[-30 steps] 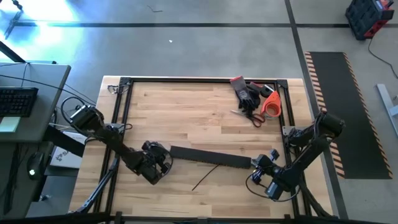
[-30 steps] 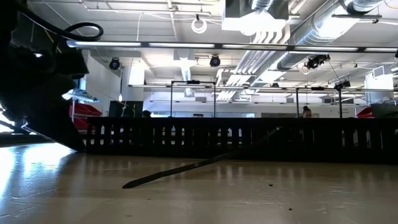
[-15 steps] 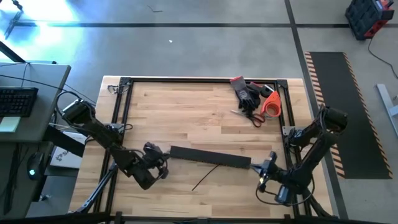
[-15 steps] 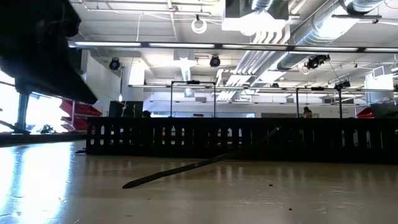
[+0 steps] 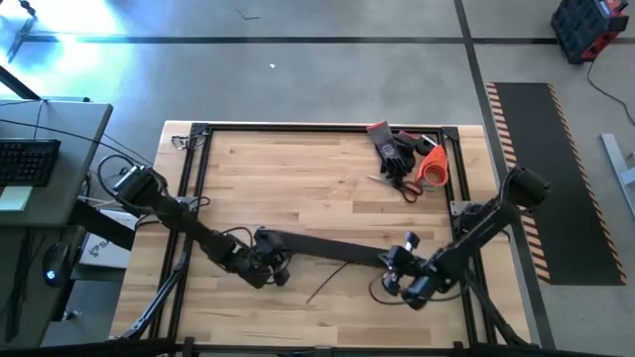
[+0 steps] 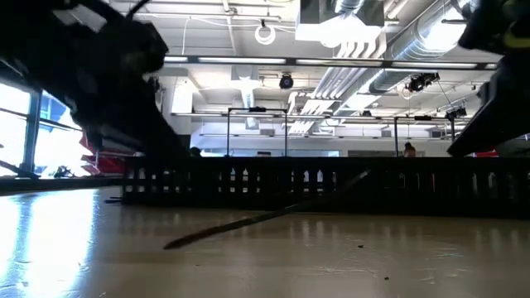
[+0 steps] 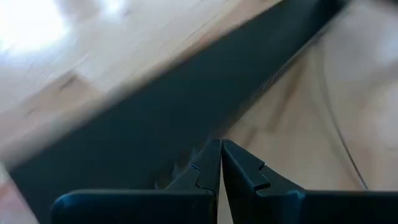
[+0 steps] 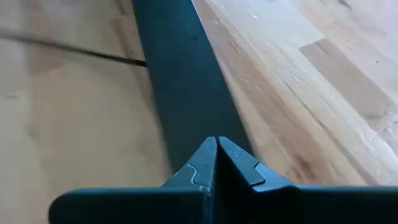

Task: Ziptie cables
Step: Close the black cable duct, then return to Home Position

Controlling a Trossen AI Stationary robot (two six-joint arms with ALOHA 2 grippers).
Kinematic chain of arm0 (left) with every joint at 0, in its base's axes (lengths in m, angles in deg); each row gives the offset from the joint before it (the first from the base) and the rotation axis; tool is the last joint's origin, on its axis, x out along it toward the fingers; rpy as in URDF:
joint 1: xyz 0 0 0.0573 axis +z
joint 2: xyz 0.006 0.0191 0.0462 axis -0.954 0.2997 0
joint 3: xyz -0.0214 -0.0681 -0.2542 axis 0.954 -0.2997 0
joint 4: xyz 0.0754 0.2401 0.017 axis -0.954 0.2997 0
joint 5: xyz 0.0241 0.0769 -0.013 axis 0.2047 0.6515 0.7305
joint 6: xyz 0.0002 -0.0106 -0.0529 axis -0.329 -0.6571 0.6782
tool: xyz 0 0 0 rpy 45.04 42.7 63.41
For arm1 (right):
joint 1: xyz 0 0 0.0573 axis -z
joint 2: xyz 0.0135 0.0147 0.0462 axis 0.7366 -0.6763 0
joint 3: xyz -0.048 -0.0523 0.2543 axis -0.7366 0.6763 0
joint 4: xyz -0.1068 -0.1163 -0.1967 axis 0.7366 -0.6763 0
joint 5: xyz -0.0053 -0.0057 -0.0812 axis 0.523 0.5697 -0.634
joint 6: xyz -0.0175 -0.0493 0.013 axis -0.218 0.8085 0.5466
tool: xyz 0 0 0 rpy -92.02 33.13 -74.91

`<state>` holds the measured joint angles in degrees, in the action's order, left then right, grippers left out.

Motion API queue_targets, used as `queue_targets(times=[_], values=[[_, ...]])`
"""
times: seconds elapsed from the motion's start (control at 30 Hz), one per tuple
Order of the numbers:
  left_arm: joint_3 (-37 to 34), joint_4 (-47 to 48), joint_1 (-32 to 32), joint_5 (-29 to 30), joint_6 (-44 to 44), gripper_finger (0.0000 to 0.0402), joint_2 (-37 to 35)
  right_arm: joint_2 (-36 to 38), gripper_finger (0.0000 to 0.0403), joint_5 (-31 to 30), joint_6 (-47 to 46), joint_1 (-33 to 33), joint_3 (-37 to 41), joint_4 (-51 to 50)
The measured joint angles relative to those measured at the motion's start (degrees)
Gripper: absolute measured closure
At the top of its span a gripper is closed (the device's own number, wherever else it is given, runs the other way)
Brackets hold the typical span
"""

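Note:
A long black comb-toothed slotted duct (image 5: 327, 248) lies flat across the near middle of the wooden table. A thin flat black strip (image 5: 325, 285) lies on the table just in front of it. My left gripper (image 5: 274, 266) is shut and stands at the duct's left end, with the duct (image 7: 186, 106) running ahead of its fingers. My right gripper (image 5: 393, 268) is shut at the duct's right end (image 8: 180, 81). In the low view the duct (image 6: 331, 186) stands as a slotted wall behind the strip (image 6: 248, 223). The task's cables show in no view. My left gripper's shut fingertips (image 7: 211, 155) lie over the duct's near edge at its left end; I cannot tell whether they touch it. My right gripper's shut fingertips (image 8: 208, 152) point along the duct over its right end; I cannot tell whether they touch it.
Dark gloves, scissors and an orange tape roll (image 5: 431, 165) lie at the far right corner. A black frame rail (image 5: 189, 188) runs round the table's edges. A desk with a keyboard (image 5: 25, 161) stands off the left side. Bare wood shows at the far middle.
Both arms first drew back a little toward the table's near corners, then came in toward the duct: my left gripper has gone right to its left end, my right gripper left to its right end. Both arms now show above the duct in the low view.

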<state>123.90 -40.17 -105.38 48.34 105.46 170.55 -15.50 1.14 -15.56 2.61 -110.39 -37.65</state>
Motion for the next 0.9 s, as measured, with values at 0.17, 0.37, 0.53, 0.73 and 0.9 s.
queue_targets(times=[0.17,0.37,0.53,0.73,0.9], values=[[0.02,5.02,1.85,0.43,3.96,0.0401,2.44,0.0,0.0403,2.17,6.25,5.99,0.0,0.52],[0.02,9.79,2.96,1.1,4.65,0.0401,0.52,0.02,0.0403,3.36,14.7,13.31,-0.04,1.02],[0.01,15.32,3.66,1.07,4.63,0.0401,-3.97,0.89,0.0403,4.03,20.71,17.36,-0.02,2.37],[0.01,17.18,3.6,1.02,-0.24,0.0401,-14.78,12.07,0.0403,2.74,22.74,17.54,0.02,-5.49],[0.01,23.18,3.78,3.07,-7.87,0.0401,-27.28,26.75,0.0403,2.13,24.25,16.13,0.04,-15.4]])
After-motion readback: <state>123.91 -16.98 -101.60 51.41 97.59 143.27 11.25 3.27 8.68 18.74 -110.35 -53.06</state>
